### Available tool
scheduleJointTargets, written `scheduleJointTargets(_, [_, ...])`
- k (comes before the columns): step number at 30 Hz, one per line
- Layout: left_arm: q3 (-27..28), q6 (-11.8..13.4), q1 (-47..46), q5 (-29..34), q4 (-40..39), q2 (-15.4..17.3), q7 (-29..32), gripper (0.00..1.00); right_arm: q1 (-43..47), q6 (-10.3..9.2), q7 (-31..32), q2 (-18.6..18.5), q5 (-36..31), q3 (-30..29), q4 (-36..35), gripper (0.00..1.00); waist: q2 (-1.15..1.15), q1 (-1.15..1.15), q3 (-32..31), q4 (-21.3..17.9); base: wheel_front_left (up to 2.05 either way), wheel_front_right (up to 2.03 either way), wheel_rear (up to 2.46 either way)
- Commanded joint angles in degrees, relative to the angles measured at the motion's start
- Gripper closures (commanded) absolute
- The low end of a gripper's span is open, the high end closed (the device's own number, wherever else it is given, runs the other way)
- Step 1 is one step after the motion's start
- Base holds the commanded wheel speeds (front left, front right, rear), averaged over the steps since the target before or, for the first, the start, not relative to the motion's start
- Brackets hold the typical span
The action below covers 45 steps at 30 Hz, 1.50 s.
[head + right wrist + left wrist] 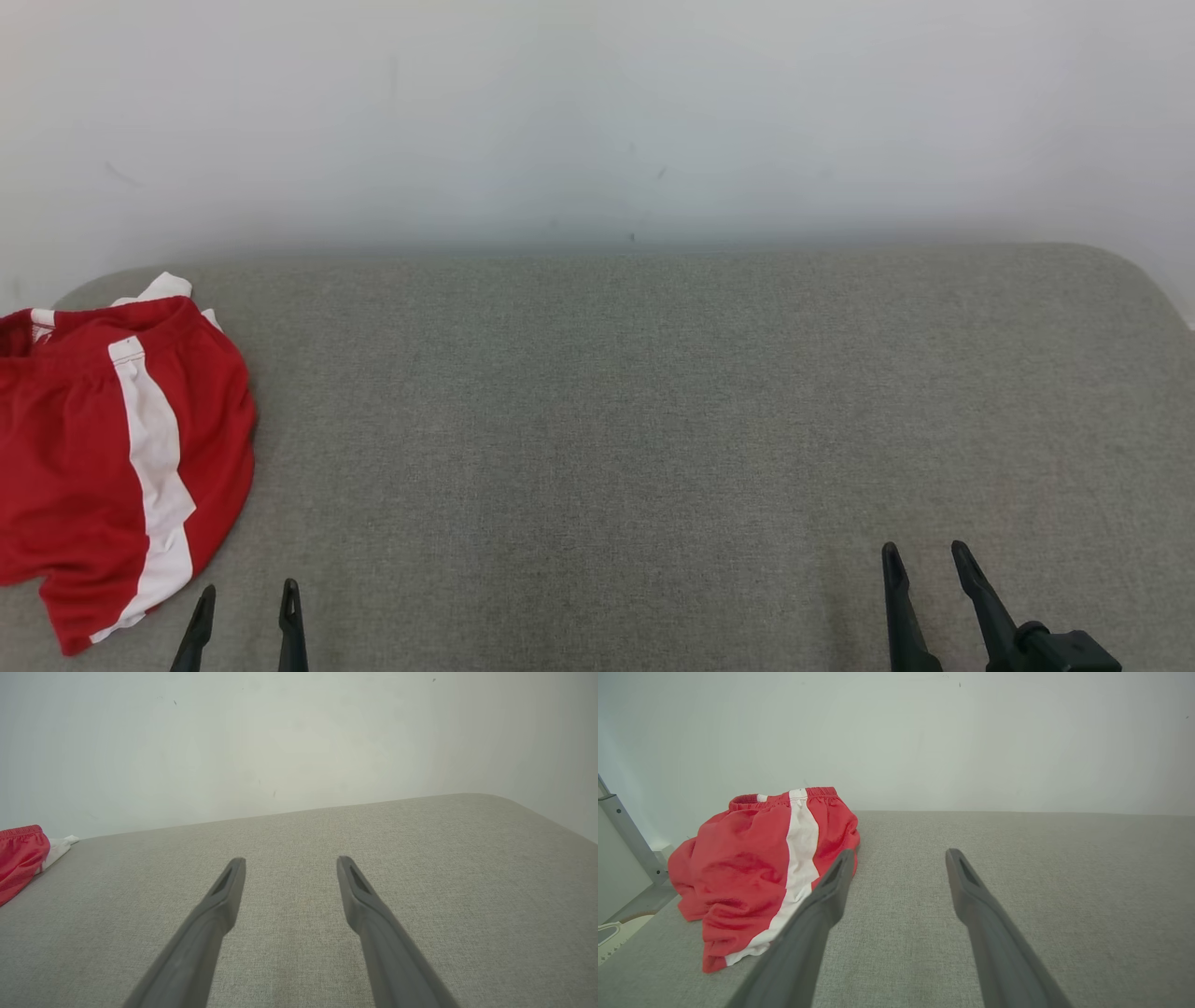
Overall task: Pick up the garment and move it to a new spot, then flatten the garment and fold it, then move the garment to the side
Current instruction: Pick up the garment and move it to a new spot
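Observation:
The garment is a pair of red shorts with a white side stripe, lying crumpled at the far left of the grey fabric surface. In the left wrist view the garment lies ahead and to the left, its waistband toward the wall. My left gripper stands open at the bottom left, just right of the shorts' lower hem and apart from it, nothing between its fingers. My right gripper is open at the bottom right over bare fabric. The right wrist view catches the garment at its left edge.
A pale wall rises directly behind the surface. The surface's far right corner is rounded. In the left wrist view a grey metal frame post stands beyond the left edge of the surface.

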Motion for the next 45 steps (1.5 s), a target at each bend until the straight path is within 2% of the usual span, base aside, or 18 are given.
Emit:
scheduleJointTargets(1, [0.11,0.11,0.82,0.11,-0.32,-0.08,-0.21,0.0,0.21,0.19,-0.21,0.07,-0.01,-0.15,0.19,0.0,0.0,0.0,-0.01,0.14,0.0,0.0,0.0])
scheduleJointTargets(9, [-0.21,0.72,0.73,-0.07,-0.71,-0.11,-0.21,0.0,0.53,0.19,-0.2,0.07,0.51,-0.15,0.23,0.0,0.0,0.0,0.02,2.87,0.0,0.0,0.0])
scheduleJointTargets(21, [0.75,1.5,1.71,0.91,-1.03,-0.1,-0.21,0.0,0.78,0.19,-0.2,0.07,0.79,0.52,0.14,0.0,0.0,0.0,0.68,11.4,0.0,0.0,0.0])
scheduleJointTargets(26, [1.12,2.67,1.63,0.71,-1.04,-0.08,-0.21,0.0,-0.38,0.19,-0.2,0.06,0.48,0.39,0.15,0.0,0.0,0.0,1.26,15.09,0.0,0.0,0.0])
scheduleJointTargets(45, [1.6,3.15,1.09,-0.07,-0.43,-0.1,-0.21,0.0,0.61,0.19,-0.2,0.05,0.58,1.47,0.58,0.0,0.0,0.0,0.01,25.22,0.0,0.0,0.0])
